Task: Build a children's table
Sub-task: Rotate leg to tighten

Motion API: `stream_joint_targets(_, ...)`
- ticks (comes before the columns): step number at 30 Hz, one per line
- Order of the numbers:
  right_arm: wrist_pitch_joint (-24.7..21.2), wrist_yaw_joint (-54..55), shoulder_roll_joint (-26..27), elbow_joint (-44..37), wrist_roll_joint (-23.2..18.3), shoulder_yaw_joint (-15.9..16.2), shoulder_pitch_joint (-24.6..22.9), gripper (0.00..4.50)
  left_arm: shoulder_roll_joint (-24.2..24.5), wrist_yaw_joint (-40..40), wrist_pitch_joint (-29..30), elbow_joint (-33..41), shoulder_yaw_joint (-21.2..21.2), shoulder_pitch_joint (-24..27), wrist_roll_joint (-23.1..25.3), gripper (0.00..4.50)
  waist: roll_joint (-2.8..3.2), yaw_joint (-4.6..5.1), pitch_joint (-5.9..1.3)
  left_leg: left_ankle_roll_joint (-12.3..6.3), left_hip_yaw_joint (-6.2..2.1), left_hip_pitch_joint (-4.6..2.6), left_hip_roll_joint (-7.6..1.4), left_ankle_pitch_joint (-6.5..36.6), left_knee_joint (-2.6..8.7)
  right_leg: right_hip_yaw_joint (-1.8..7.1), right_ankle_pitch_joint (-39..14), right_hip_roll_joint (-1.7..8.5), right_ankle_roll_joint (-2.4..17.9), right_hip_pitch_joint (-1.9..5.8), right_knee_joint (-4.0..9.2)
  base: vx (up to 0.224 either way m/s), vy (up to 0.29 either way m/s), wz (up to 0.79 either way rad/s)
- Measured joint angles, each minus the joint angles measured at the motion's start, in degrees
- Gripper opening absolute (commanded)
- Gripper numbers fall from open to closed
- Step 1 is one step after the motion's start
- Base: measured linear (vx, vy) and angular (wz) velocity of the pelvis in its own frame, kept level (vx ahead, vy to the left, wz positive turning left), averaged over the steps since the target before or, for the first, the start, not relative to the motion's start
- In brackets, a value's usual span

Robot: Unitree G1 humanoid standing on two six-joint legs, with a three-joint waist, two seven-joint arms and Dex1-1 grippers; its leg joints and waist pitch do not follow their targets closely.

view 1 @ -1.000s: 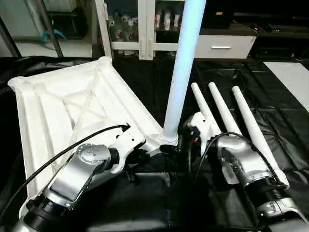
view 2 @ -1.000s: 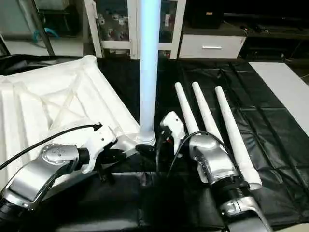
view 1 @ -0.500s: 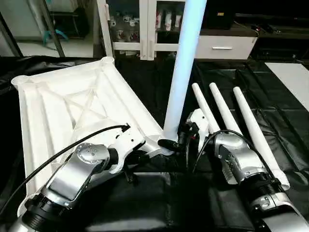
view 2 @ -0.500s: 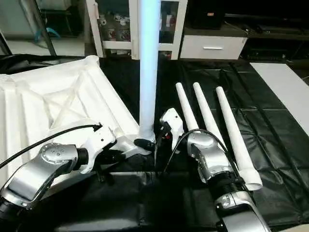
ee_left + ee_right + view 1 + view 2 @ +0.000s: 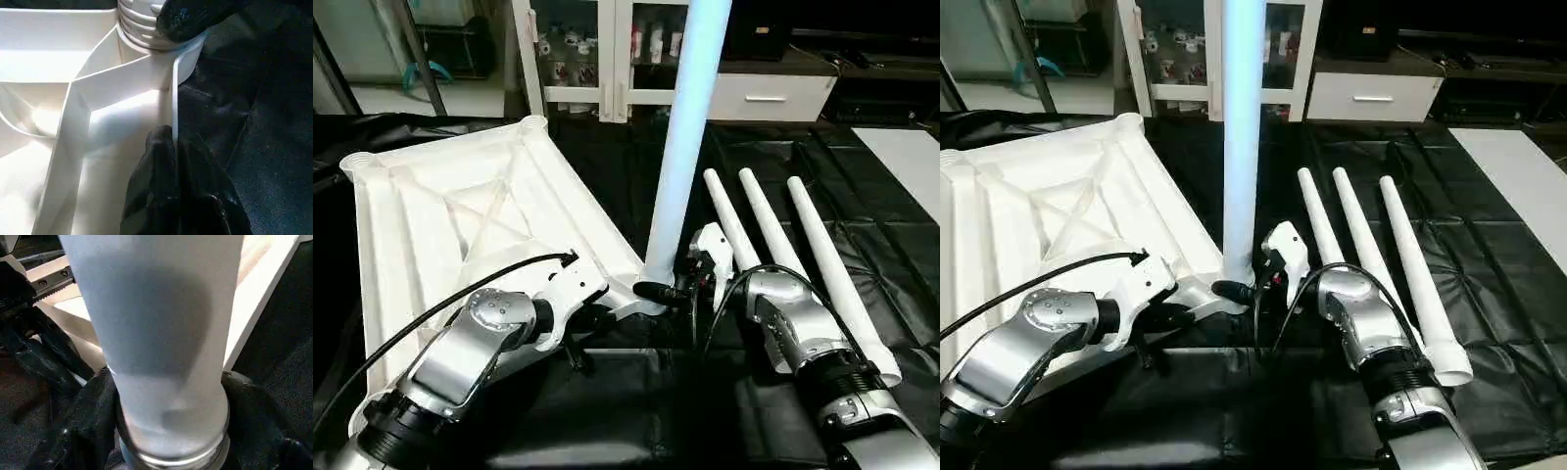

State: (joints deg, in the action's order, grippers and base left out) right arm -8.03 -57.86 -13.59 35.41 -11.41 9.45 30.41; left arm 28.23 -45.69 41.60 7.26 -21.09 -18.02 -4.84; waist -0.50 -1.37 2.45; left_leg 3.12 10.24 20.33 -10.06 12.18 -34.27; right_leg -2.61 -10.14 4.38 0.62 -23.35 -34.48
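Observation:
The children's table lies in parts. Its white tabletop (image 5: 460, 215) rests upside down on the left, X-ribs facing up. One white leg (image 5: 680, 147) stands upright in the near corner socket (image 5: 651, 284). Three more legs (image 5: 773, 235) lie side by side on the right. My left gripper (image 5: 173, 142) is shut on the tabletop's thin rim close to that socket. My right gripper (image 5: 168, 431) holds the base of the upright leg, a black finger (image 5: 93, 411) pressed against each side.
Black sheeting (image 5: 636, 411) covers the floor under everything. A white cabinet (image 5: 607, 59) and a drawer unit (image 5: 764, 96) stand at the back. A flat white board (image 5: 911, 157) lies at the far right. A black cable (image 5: 440, 304) arcs over my left forearm.
My right gripper has stayed at the foot of the upright leg and its fingers have closed in around it. The left gripper keeps its hold on the rim.

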Motion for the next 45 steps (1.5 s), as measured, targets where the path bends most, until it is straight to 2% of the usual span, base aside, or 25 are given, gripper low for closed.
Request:
stream_joint_targets(11,1.39,1.9,1.31,1.18,0.75,-0.09,0.15,2.73,-0.12,0.31,-0.17,-0.57,0.43,0.03,0.0,0.0,-0.03,0.24,-0.02,0.16,0.0,-0.15,-0.01,0.08,-0.03,0.01,0.0,0.0,0.0,0.07,-0.12,0.0,0.0,0.0)
stream_joint_targets(16,1.85,20.01,8.6,5.72,2.59,-3.43,2.26,2.73,-7.75,7.67,-0.44,-8.75,3.37,-3.22,1.11,0.0,-0.01,1.22,-0.01,0.36,-0.03,-0.33,0.01,0.12,-0.25,0.09,-0.07,0.01,-0.12,0.3,-0.37,0.0,0.0,0.0)
stream_joint_targets(22,0.45,40.49,15.33,12.49,3.2,-7.91,7.98,2.72,-15.52,16.17,-1.8,-20.14,4.52,-9.9,2.26,0.0,0.01,1.17,-0.01,0.46,-0.16,-0.33,0.06,0.06,-0.27,0.08,-0.09,0.01,-0.18,0.22,-0.36,0.0,0.0,0.0)
stream_joint_targets(27,0.17,52.76,18.48,17.2,3.96,-10.65,12.41,2.72,-19.49,20.16,-4.28,-26.59,4.87,-13.4,3.49,0.0,0.14,0.92,-0.06,0.46,-0.18,-0.22,0.08,0.05,-0.25,0.14,-0.06,0.01,-0.16,0.29,-0.37,0.0,0.0,0.0)
stream_joint_targets(34,2.68,53.3,19.05,17.72,4.35,-11.61,12.42,2.72,-19.5,20.2,-5.48,-26.62,4.83,-13.43,3.51,0.0,0.21,0.88,-0.03,0.45,-0.17,0.0,0.07,0.05,-0.24,0.15,-0.02,0.01,-0.09,0.24,-0.27,0.0,0.0,0.0)
stream_joint_targets(36,3.15,51.97,18.98,17.71,4.31,-11.62,12.29,3.42,-18.94,19.91,-5.89,-25.84,4.74,-12.85,3.53,0.0,0.3,1.04,0.03,0.45,-0.17,0.0,0.06,0.05,-0.22,0.14,-0.02,0.01,-0.1,0.22,-0.26,0.0,0.0,0.0)
stream_joint_targets(38,3.18,49.94,19.01,17.18,4.28,-11.27,11.94,3.42,-18.03,19.73,-6.51,-25.5,4.67,-12.49,3.67,0.0,0.34,1.19,0.05,0.45,-0.17,-0.02,0.05,0.05,-0.14,0.12,-0.05,0.0,-0.13,0.21,-0.26,0.0,0.0,0.0)
stream_joint_targets(40,2.83,47.64,19.09,15.32,4.24,-10.89,10.58,3.62,-17.23,19.71,-6.98,-25.02,4.9,-12.0,4.07,0.0,0.44,1.52,0.12,0.45,-0.17,0.11,0.03,0.05,-0.07,0.13,-0.05,-0.05,-0.14,0.21,-0.28,0.0,0.0,0.0)
stream_joint_targets(44,-0.58,43.53,17.67,9.96,3.97,-9.45,8.3,3.93,-16.57,19.21,-7.62,-24.23,4.8,-11.5,4.59,0.0,0.39,1.73,0.23,0.46,-0.18,0.1,0.01,0.05,0.08,0.08,-0.08,-0.06,-0.2,0.15,-0.29,0.0,0.0,0.0)
stream_joint_targets(45,-2.4,41.99,16.53,6.7,3.6,-8.68,6.72,4.18,-16.44,18.9,-7.67,-23.73,4.81,-11.26,4.56,0.0,0.38,1.63,0.24,0.46,-0.18,0.11,0.0,0.04,0.08,0.08,-0.1,-0.07,-0.23,0.12,-0.28,0.0,0.0,0.0)
